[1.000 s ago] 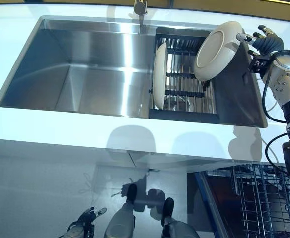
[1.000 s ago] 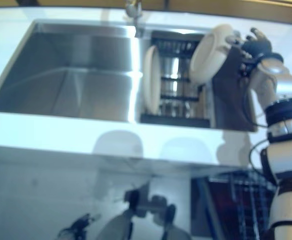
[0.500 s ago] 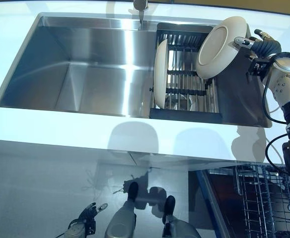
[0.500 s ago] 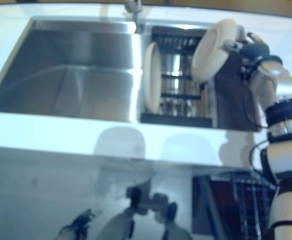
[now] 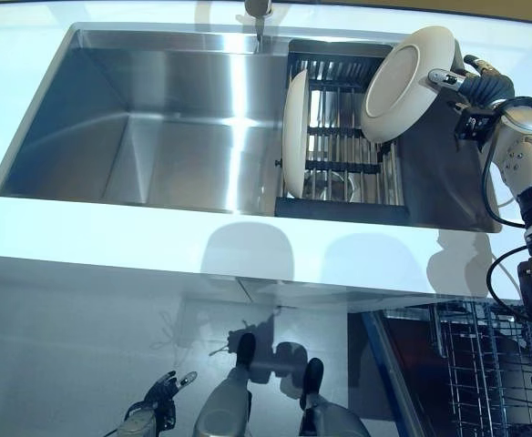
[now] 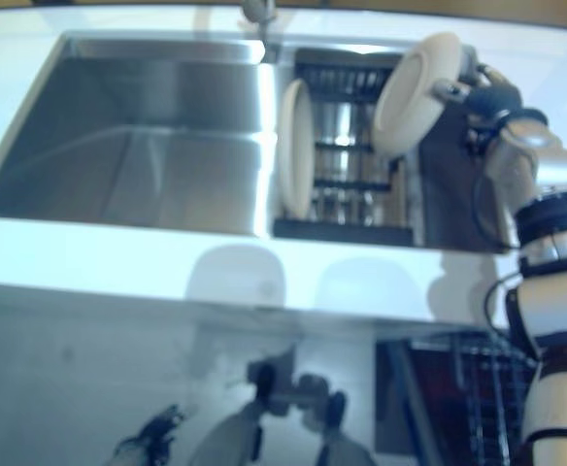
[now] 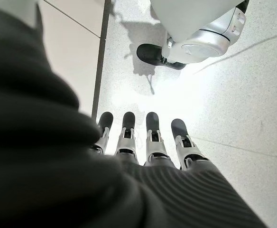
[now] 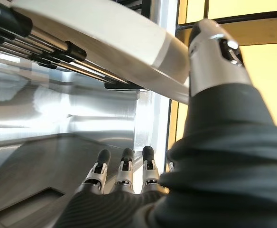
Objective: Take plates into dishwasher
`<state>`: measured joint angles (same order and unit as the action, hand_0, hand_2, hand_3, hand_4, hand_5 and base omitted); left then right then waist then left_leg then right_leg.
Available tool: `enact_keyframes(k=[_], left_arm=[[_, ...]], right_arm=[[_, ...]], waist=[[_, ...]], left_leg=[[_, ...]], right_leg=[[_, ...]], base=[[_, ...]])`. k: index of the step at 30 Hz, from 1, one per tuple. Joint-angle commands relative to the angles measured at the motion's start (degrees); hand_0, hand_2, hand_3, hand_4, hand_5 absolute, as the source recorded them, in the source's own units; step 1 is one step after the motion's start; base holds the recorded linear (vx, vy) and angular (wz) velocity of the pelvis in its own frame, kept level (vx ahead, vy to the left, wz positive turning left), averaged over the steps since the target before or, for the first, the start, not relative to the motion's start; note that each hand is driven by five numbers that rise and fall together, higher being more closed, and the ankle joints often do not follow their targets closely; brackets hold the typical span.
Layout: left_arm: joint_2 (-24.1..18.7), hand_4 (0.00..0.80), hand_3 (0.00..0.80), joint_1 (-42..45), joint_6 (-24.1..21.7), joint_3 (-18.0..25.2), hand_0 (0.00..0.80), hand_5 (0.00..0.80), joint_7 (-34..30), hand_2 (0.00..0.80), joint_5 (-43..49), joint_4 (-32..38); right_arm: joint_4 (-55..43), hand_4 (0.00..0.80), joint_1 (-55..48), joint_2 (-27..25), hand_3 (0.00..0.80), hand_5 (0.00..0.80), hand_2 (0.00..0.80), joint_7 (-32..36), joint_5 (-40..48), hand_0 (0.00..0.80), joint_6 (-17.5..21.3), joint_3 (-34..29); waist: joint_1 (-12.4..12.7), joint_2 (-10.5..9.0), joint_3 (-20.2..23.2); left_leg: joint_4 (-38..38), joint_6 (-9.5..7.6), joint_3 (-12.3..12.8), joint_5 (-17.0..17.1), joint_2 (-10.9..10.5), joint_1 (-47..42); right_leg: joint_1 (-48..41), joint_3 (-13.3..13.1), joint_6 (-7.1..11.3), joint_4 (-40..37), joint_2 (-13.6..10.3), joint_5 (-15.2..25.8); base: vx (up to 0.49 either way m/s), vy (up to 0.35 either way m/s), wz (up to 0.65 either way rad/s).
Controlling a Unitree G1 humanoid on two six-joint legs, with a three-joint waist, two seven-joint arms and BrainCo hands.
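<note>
While one plate is seen at the rack, not yet gripped, the loading itself is judged barely begun.

Right hand: the right hand (image 5: 477, 84) is seen at the far right of the sink, with its thumb pressed on the rim of a white plate (image 5: 404, 82) and its fingers (image 8: 124, 172) lying straight behind the plate; the plate is not yet pinched between them.

First plate: it is tilted, its underside turned toward the basin, and it is seen at the right part of the drying rack (image 5: 343, 137); whether its lower edge touches the rack cannot be told.

Second plate: another white plate (image 5: 294, 133) is stood on edge at the left end of the rack, touched by no hand.

Sink: the steel sink (image 5: 157, 118) is shown with the rack set in its right part, to the right of the tap (image 5: 258, 13).

Dishwasher: a wire dishwasher basket (image 5: 494, 373) is seen pulled out low on the right, well apart from both plates; no plate is seen in its visible part.

Left hand: the left hand (image 7: 143, 142) is hung low by the floor with relaxed, straight fingers and nothing held.

Progress: nothing is judged loaded yet; the first plate is left to be carried down to the basket, and the second plate after it.
</note>
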<state>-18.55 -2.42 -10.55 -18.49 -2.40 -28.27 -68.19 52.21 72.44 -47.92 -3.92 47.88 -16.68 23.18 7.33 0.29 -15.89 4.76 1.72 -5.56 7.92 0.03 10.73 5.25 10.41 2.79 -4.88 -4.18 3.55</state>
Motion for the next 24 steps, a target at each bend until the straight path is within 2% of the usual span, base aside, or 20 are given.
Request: enact_keyframes(k=[1,24], left_arm=[[-0.09,0.000,0.000,-0.28,-1.35,-2.23,0.000,0.000,-0.13,0.000,-1.32,0.16],[0.93,0.000,0.000,0.11,-1.39,-2.53,0.000,0.000,-0.58,0.000,-2.75,0.20]], right_arm=[[0.16,0.000,7.94,-1.54,0.000,0.000,0.000,0.28,-0.21,0.000,1.86,4.16],[1.72,0.000,9.37,0.00,0.000,0.000,0.000,0.49,-0.61,0.000,0.25,5.03]], waist=[[1.08,-1.37,1.57],[1.77,-1.23,1.14]], left_leg=[[0.24,1.50,-0.12,-1.14,0.76,-0.29],[0.24,1.42,-0.41,-1.06,0.70,-0.38]], right_leg=[[2.60,0.37,2.88,-0.12,-4.34,4.27],[2.37,0.99,2.72,-0.11,-4.63,4.32]], base=[[0.000,0.000,0.00],[0.003,0.004,0.01]])
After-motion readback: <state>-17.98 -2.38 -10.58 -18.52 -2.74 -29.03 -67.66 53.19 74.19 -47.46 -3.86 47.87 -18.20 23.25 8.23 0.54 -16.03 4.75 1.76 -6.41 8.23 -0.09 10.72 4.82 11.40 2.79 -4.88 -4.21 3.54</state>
